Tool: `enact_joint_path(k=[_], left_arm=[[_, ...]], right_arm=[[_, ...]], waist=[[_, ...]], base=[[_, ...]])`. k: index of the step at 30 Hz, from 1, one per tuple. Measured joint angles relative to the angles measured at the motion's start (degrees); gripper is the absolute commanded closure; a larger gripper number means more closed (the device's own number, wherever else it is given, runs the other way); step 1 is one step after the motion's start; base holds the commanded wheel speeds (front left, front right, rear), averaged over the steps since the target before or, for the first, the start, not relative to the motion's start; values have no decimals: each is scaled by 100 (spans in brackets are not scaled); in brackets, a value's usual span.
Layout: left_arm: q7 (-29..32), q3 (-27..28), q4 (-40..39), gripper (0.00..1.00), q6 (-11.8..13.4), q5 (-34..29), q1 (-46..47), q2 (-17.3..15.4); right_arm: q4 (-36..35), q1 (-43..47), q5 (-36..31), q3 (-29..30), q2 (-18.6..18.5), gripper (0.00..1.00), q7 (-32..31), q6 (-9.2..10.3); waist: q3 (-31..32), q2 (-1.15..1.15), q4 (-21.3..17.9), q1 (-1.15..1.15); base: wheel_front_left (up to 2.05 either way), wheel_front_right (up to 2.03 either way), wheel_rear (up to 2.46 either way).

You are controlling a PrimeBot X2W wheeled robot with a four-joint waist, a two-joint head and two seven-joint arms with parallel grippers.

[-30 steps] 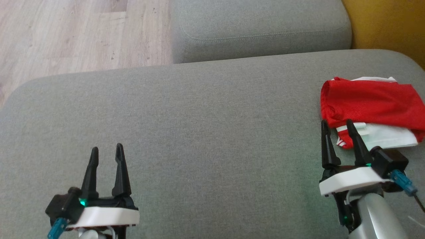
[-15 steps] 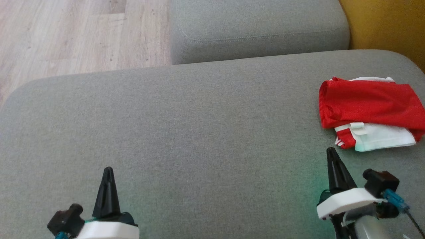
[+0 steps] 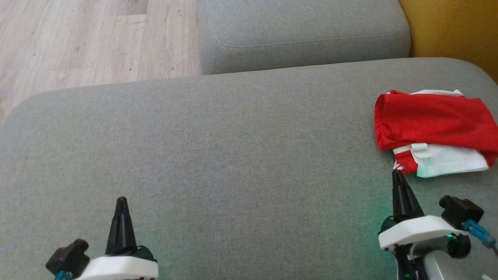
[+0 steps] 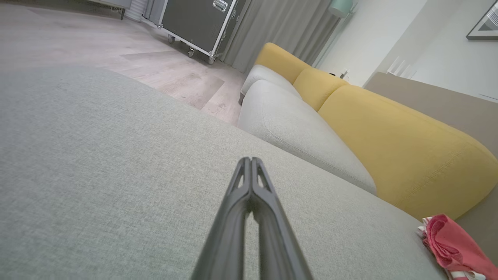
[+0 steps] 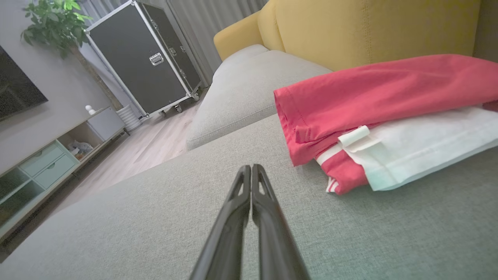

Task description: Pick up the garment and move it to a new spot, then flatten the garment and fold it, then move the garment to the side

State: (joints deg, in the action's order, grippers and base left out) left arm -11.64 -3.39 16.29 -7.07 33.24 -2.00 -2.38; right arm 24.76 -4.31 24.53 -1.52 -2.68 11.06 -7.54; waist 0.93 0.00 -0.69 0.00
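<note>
On the far right of the wide grey fabric sofa cushion [image 3: 233,147], seen from the head, lies the folded red-and-white mesh garment [image 3: 432,120], red layer over white. The left gripper [image 3: 121,201] sits at the lower left with its dark fingers pressed together. The right gripper [image 3: 396,174], at the lower right, is likewise closed and empty, its tip just beside the garment's striped near corner.

From the left wrist, the left gripper [image 4: 251,160] points across bare cushion, fingertips meeting, the garment [image 4: 451,245] well apart at the lower right, below the mustard-yellow backrest [image 4: 389,147].

From the right wrist, the right gripper [image 5: 251,167] has its fingertips touching each other, and the garment [image 5: 381,93] lies close to their right.
</note>
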Motion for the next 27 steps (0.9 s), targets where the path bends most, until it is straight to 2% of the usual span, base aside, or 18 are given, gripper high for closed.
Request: enact_joint_path(k=[27], left_arm=[[411, 168, -3, 100, -1, 1444, 107, -3]], right_arm=[[-203, 0, 1635, 214, 2, 100, -412, 1]], waist=[[-27, 0, 17, 0]], base=[[0, 0, 0]])
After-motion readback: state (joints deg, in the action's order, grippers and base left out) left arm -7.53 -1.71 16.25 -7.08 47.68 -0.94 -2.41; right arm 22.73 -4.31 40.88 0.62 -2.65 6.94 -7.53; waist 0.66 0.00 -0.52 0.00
